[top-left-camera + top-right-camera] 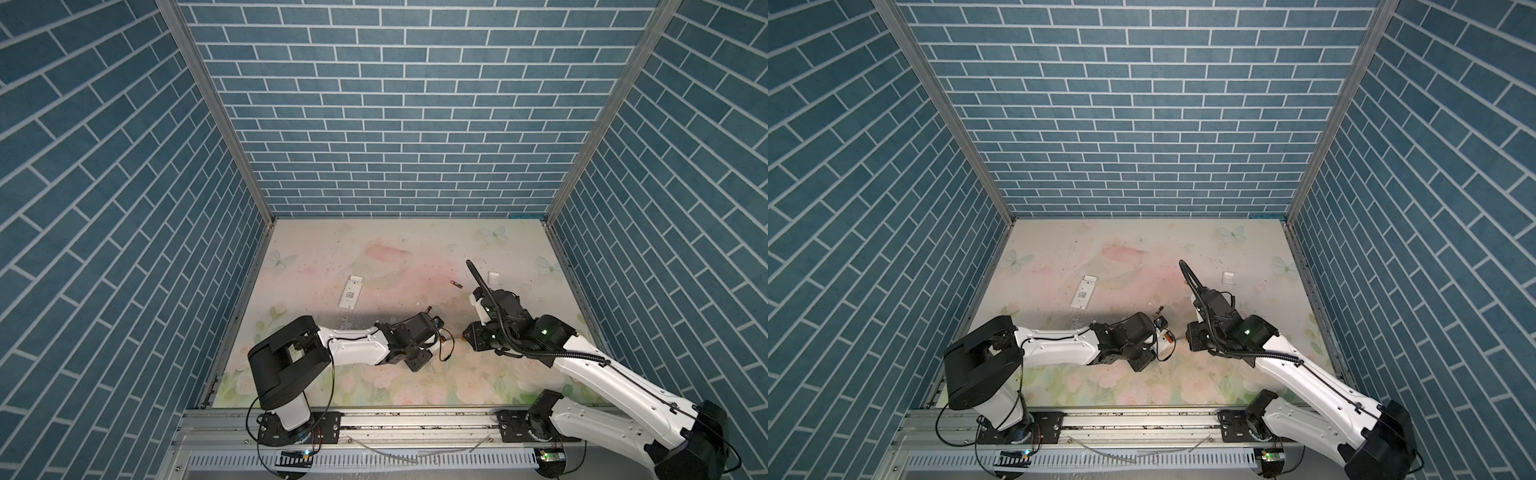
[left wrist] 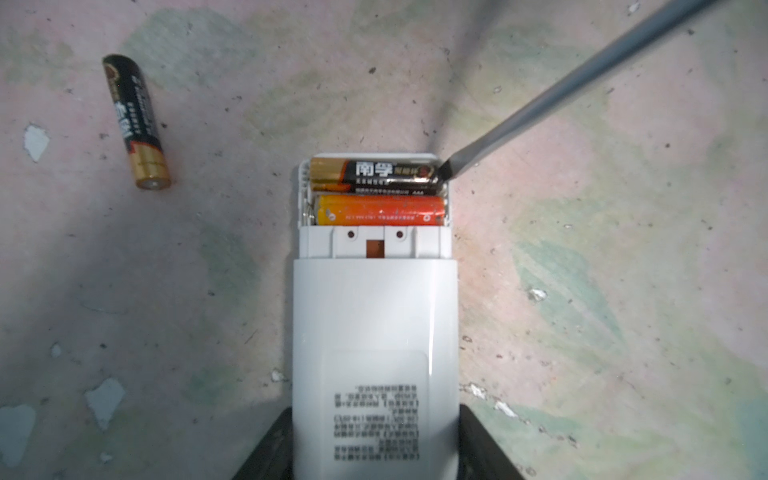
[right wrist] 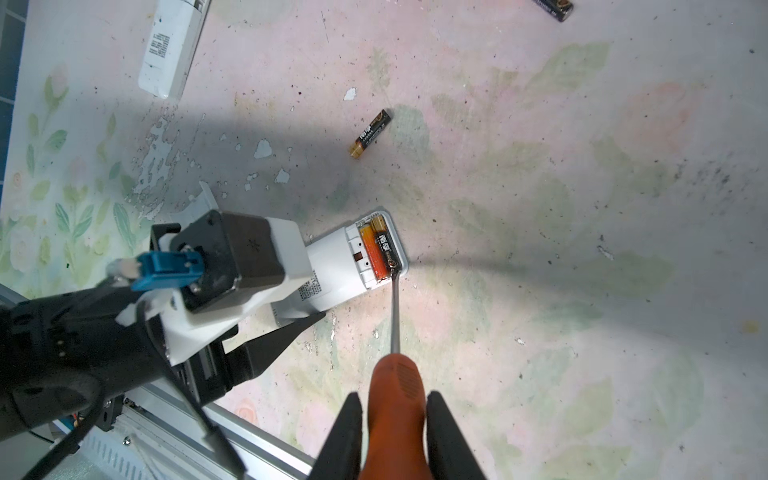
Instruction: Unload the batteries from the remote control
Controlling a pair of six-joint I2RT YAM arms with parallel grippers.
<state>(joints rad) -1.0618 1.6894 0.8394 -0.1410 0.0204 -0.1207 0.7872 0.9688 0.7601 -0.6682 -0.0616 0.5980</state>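
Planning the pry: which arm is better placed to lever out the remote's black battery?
Probably right. The right hand grips the screwdriver, its tip at the end of the black battery; the left hand is occupied holding the remote.

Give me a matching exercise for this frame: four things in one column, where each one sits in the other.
Things:
1. screwdriver
2. open remote
3. orange battery
4. loose black battery

Places:
A. lying free on the table
B. gripped by the left hand
C. seated inside the open remote
D. gripped by the right hand

Pairs: 1-D, 2-B, 3-C, 4-A
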